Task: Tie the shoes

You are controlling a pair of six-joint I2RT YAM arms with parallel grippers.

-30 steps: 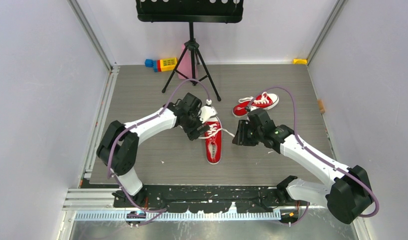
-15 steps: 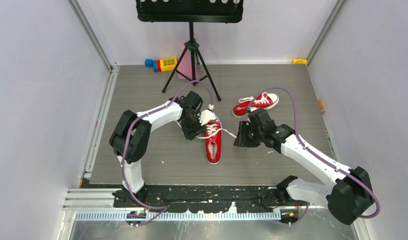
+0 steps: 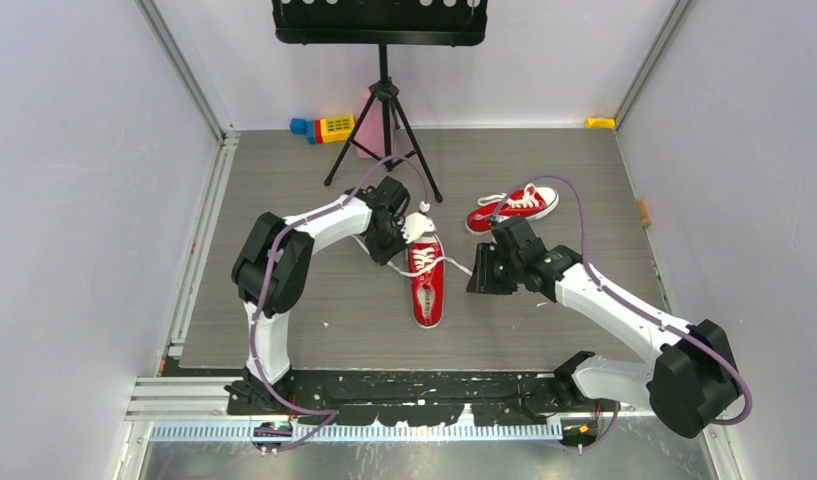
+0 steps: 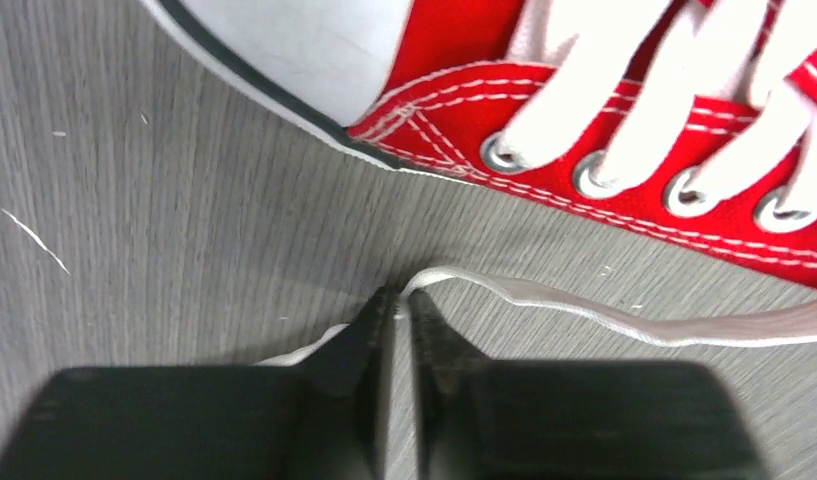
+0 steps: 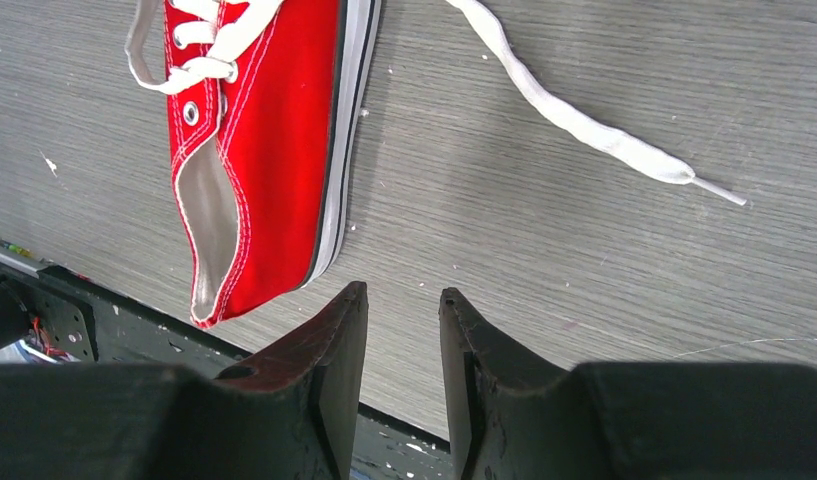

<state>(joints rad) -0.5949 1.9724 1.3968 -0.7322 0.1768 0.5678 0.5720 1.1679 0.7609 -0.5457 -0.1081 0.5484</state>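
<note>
Two red shoes with white laces lie on the grey table. The near shoe (image 3: pixel 427 285) points its white toe cap away from the arms; the far shoe (image 3: pixel 514 208) lies further back on the right. My left gripper (image 3: pixel 388 250) sits at the near shoe's left side by the toe. In the left wrist view the left gripper (image 4: pixel 401 298) is shut on the near shoe's loose lace (image 4: pixel 584 315), pinched at the table surface. My right gripper (image 5: pixel 402 292) stands open over bare table, right of the near shoe (image 5: pixel 254 150). The other lace end (image 5: pixel 574 120) lies loose ahead of it.
A black music stand's tripod (image 3: pixel 384 130) stands at the back centre, with coloured toy blocks (image 3: pixel 324 127) to its left. A small yellow object (image 3: pixel 601 122) sits in the back right corner. The table's front edge (image 5: pixel 104 300) runs near the shoe's heel.
My left gripper has shut on the lace beside the shoe's toe, and the left arm's elbow has swung right. The right arm has barely moved.
</note>
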